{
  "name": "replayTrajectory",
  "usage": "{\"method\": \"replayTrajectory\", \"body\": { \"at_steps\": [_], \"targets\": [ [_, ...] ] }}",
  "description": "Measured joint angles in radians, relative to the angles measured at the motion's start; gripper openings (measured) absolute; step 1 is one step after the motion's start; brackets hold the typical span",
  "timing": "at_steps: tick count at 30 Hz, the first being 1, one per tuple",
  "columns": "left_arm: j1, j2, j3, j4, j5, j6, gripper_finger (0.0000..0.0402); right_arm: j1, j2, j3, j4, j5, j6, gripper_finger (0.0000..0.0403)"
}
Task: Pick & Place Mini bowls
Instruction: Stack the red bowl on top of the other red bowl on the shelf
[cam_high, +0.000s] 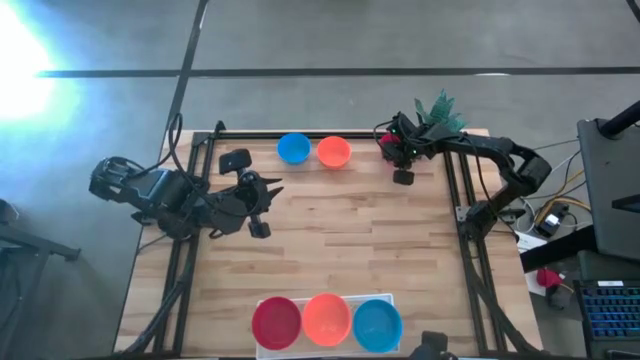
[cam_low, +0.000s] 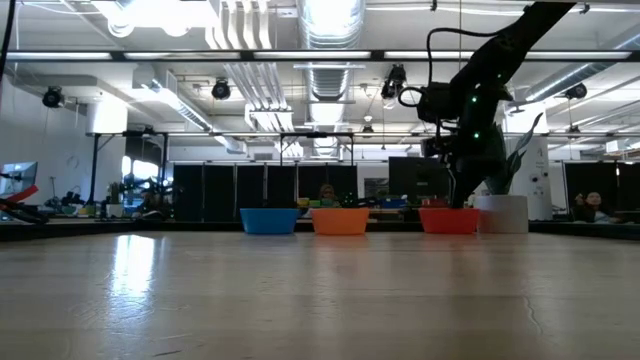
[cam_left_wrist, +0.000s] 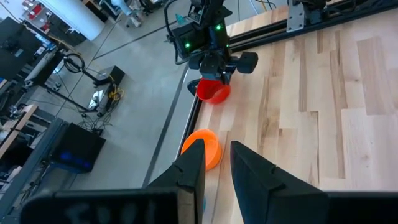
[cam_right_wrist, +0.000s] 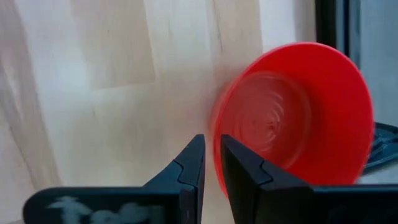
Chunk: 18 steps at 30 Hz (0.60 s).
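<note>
Three mini bowls stand in a row near the table's far edge: blue (cam_high: 293, 148), orange (cam_high: 333, 151) and red (cam_high: 386, 146). In the low view they show as blue (cam_low: 269, 221), orange (cam_low: 340, 220) and red (cam_low: 447, 220), each with its base on the table. My right gripper (cam_high: 393, 150) is shut on the red bowl (cam_right_wrist: 292, 112), reaching in from the table's right side. My left gripper (cam_high: 268, 197) waits over the table's left middle, open by a narrow gap (cam_left_wrist: 217, 163) and empty, pointing toward the orange bowl (cam_left_wrist: 202, 148) and the red bowl (cam_left_wrist: 212, 92). My right gripper pinches the red bowl's rim (cam_right_wrist: 216, 134) on one side, one finger inside the bowl and one outside. The fingers (cam_right_wrist: 194, 163) come from above, pointing down. In the low view the bowl's base (cam_low: 447, 231) stands level with the other bowls' bases on the table.
A white pot (cam_low: 500, 213) with a green plant (cam_high: 440, 108) stands right beside the red bowl at the far right corner. At the near edge a white tray (cam_high: 392, 300) carries larger red (cam_high: 276, 322), orange (cam_high: 326, 318) and blue (cam_high: 377, 324) bowls. Bare wood lies between.
</note>
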Motion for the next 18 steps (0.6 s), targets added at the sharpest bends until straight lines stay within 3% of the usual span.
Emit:
{"method": "replayTrajectory", "body": {
  "at_steps": [9,18],
  "targets": [
    [0.000,0.000,0.000,0.000,0.000,0.000,0.0071,-0.001,0.008,0.000,0.005,0.008,-0.005,0.0047],
    [0.000,0.000,0.000,0.000,0.000,0.000,0.0071,-0.001,0.102,-0.003,0.019,0.008,-0.003,0.0047]
  ]
}}
